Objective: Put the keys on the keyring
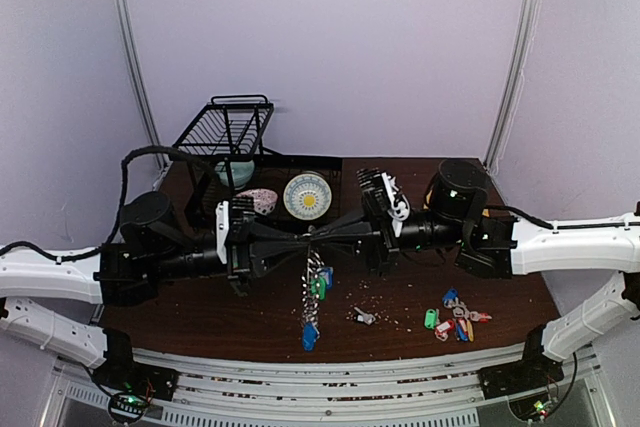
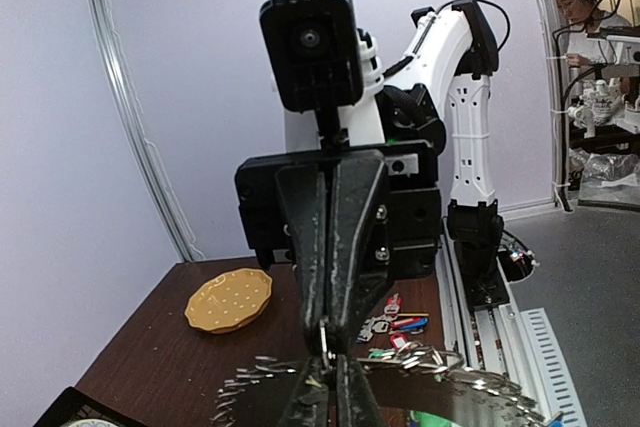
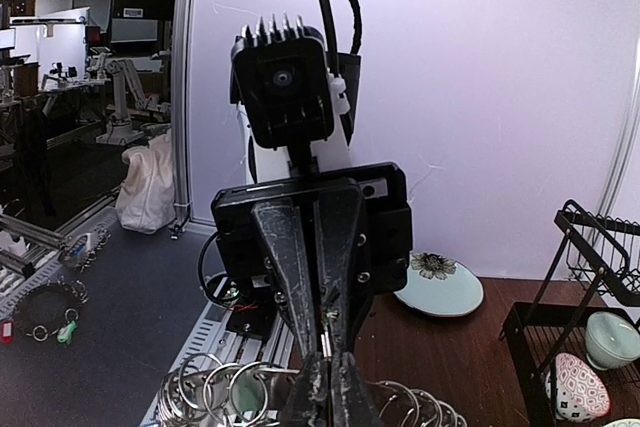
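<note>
where the left hand (image 1: 299,238) and right hand (image 1: 318,237) meet, both are clamped on the hanging keyring (image 1: 316,283).

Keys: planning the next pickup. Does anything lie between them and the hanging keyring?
Nothing visible does. The keys lie alone on the table, just to the right of the hanging keyring, with only bare wood between them.

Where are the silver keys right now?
Top view: the keys lie on the table, right of centre, between the hanging keyring and the coloured tags.
</note>
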Controlling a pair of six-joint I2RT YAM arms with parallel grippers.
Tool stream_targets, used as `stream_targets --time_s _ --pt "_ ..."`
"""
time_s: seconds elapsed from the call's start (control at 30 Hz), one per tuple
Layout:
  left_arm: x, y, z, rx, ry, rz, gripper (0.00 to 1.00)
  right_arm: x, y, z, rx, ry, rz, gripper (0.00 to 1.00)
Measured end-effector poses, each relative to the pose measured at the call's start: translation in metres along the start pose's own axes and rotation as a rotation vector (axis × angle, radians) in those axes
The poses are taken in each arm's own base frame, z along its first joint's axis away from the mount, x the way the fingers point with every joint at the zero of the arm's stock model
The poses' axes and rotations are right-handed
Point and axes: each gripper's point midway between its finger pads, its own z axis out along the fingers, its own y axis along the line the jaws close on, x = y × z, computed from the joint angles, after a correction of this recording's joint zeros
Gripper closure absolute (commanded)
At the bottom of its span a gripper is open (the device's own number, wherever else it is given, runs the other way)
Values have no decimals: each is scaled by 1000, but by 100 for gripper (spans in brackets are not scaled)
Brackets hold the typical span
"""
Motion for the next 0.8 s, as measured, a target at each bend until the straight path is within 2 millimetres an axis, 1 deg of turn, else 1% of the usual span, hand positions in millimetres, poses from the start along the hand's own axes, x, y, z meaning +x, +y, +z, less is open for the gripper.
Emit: stream_targets --time_s 0.17,0.2,0.27,0.3,0.37,0.5,0.57,0.67,0.8 --pt "1 -1 0 7 1 -3 100 1 -1 0 7 5 -13 100" --pt "1 -1 0 7 4 -2 100 2 -1 0 8 7 -15 94" --pt "2 0 0 -3 9 8 100 3 -2 -1 15 13 -24 75" --pt "3 2 0 -13 14 18 100 4 -3 -1 19 19 -26 69" --pt "9 6 -2 -43 46 57 100 7 -3 -2 28 39 -32 62" --pt "23 12 -10 -103 144 205 100 6 -4 -11 58 76 -66 57" --pt "25 6 -15 -96 184 317 100 3 -4 -17 72 91 -87 57" --pt "24 -5 -21 -65 208 470 100 1 -6 -24 94 119 -106 57" --pt "25 -18 -26 -19 232 652 100 7 -14 -31 133 163 -127 57"
